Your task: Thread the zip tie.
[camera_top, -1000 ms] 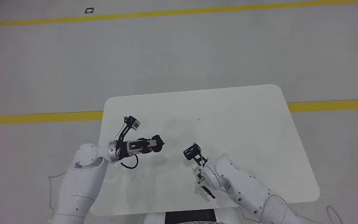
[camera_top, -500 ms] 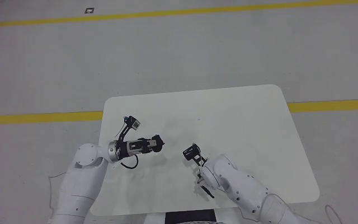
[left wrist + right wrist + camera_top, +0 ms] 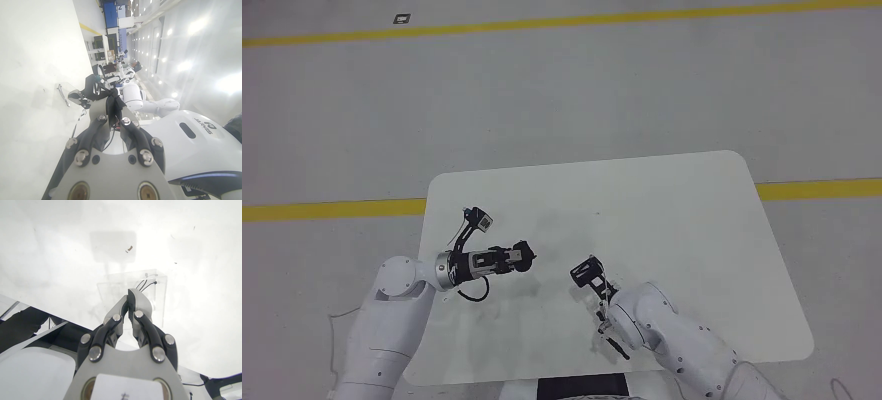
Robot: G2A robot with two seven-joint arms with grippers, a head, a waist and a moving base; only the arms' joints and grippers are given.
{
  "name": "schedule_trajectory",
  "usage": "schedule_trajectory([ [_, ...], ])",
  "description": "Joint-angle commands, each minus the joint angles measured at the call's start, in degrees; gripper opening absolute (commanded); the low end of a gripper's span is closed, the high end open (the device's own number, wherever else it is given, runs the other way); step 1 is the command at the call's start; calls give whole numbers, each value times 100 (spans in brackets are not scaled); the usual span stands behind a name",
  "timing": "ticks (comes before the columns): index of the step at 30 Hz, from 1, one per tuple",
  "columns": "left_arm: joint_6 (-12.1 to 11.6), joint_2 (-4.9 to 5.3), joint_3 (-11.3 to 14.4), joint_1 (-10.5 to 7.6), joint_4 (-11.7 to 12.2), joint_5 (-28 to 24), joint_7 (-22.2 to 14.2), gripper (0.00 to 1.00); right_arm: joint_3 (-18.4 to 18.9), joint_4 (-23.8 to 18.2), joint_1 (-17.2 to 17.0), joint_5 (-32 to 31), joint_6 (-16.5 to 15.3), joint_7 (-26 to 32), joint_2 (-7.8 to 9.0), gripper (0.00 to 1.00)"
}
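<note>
My left gripper hovers over the table's left part, pointing toward the right arm. In its own view the left gripper is shut, with a bulky black thing at its fingertips. A small clear box holds thin black zip ties; the box stands near the table's front edge. My right gripper is shut, its tips right at the box, over the near ends of the ties. I cannot tell whether it pinches one. From above, the right gripper points steeply down at the box.
The white table is bare across its middle, back and right. Its front edge runs close beside the right gripper. Small dark specks lie on the surface beyond the box.
The right arm has risen slightly. The left arm has kept still with its grip unchanged.
</note>
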Motion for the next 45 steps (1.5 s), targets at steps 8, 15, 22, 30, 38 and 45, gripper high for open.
schedule_trajectory([
  [8, 0, 0, 0, 0, 0, 0, 0, 0, -62, 323, 127, 40, 93, 0, -50, 18],
  [15, 0, 0, 0, 0, 0, 0, 0, 0, -33, 400, 139, -116, 233, 0, -51, 17],
  [22, 0, 0, 0, 0, 0, 0, 0, 0, 17, 373, 99, -260, 338, 0, -39, 20],
  [30, 0, 0, 0, 0, 0, 0, 0, 0, 65, 252, 32, -265, 303, 0, -27, 22],
  [38, 0, 0, 0, 0, 0, 0, 0, 0, -74, 379, 149, -97, 226, 0, -83, 13],
  [45, 0, 0, 0, 0, 0, 0, 0, 0, -157, 535, 258, -32, 239, 0, -126, 13],
])
